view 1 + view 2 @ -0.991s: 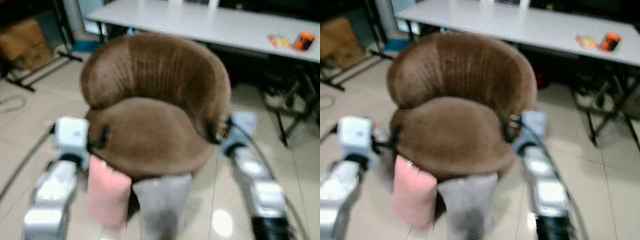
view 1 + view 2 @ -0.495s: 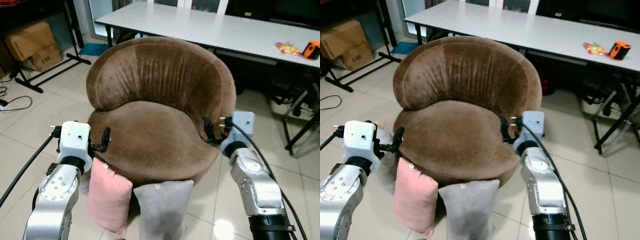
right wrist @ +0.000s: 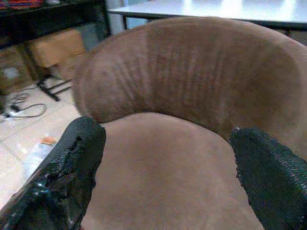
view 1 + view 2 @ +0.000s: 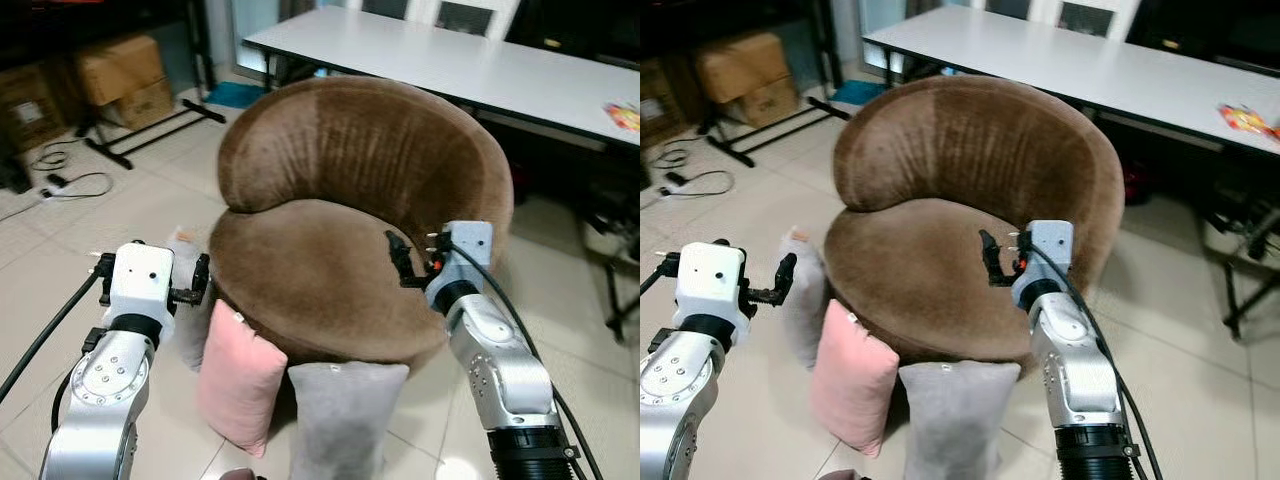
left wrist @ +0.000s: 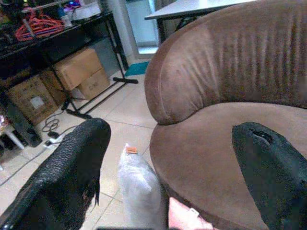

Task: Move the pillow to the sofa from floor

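The pink pillow (image 4: 238, 378) is propped on the floor against the sofa (image 4: 340, 260) front, at 7 o'clock from the seat. Both the left gripper (image 5: 168, 182) and right gripper (image 3: 165, 177) are held wide open and empty. The pillow is judged soft, light and easily squashed, best pinched at its upper corner.

Pink pillow (image 4: 853, 377) and grey pillow (image 4: 948, 417) lean against a brown sofa (image 4: 960, 215); both claws hover alongside.
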Controlling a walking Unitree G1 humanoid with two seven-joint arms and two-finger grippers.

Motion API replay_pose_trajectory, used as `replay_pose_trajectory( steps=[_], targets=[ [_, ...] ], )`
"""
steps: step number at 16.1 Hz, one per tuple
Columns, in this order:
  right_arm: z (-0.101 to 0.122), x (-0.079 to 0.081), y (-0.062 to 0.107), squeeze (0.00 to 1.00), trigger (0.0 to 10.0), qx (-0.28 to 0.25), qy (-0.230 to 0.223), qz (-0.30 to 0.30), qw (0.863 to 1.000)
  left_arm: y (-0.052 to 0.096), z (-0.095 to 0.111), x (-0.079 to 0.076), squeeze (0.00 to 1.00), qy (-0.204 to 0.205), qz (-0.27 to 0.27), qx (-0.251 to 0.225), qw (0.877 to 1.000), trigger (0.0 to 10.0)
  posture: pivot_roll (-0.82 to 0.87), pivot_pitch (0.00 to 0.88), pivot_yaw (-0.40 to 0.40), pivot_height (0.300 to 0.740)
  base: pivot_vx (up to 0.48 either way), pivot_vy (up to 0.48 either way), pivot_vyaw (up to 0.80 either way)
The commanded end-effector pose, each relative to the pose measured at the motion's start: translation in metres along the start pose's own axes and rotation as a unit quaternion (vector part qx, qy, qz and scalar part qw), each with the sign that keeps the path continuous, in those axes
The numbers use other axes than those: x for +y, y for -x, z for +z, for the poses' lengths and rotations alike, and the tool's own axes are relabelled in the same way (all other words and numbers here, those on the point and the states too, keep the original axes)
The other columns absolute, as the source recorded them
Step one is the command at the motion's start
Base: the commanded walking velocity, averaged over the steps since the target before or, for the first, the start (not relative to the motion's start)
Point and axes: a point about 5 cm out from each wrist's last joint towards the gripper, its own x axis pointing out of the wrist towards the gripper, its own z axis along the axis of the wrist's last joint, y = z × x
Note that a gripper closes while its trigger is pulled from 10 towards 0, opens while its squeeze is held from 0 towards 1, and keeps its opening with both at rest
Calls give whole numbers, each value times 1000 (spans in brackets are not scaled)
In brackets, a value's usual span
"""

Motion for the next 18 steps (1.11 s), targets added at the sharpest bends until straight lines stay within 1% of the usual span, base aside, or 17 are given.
replay_pose_trajectory(
  steps=[1,3,6,7,9,11,12,13,18],
  targets=[
    [0,-6,0,0,10000,-1,-11,-14,1000,-2,2,-2,0,1,-1,-7,1000,10000,-53,0,-42,730,0,0,0],
    [2,-8,0,0,10000,-12,-9,-21,1000,-3,3,0,0,-2,11,-17,1000,10000,-53,0,-40,705,0,0,0],
    [1,-11,0,0,10000,-13,-17,-36,999,-1,2,4,0,-15,19,-23,999,10000,-53,0,-40,685,0,0,0],
    [1,-10,0,0,10000,-12,-20,-34,999,0,4,5,0,-23,18,-33,999,10000,-52,0,-41,675,0,0,0],
    [1,-9,0,0,10000,-13,-23,-31,999,-2,11,6,0,-22,18,-50,998,10000,-52,0,-42,655,0,0,0],
    [1,-8,0,0,10000,-11,-20,-30,999,-4,15,6,0,-10,15,-57,998,10000,-53,0,-42,635,0,0,0],
    [1,-7,-1,0,10000,-12,-16,-26,999,-4,13,5,0,2,8,-55,998,10000,-53,0,-42,620,0,0,0],
    [2,-6,-1,0,10000,-13,-13,-23,1000,-3,12,3,0,9,3,-54,998,10000,-56,0,-41,615,0,0,0],
    [3,-4,-2,0,10000,-7,-8,-17,1000,-3,8,2,0,26,2,-46,999,10000,-54,0,-50,615,0,0,0]
  ],
)
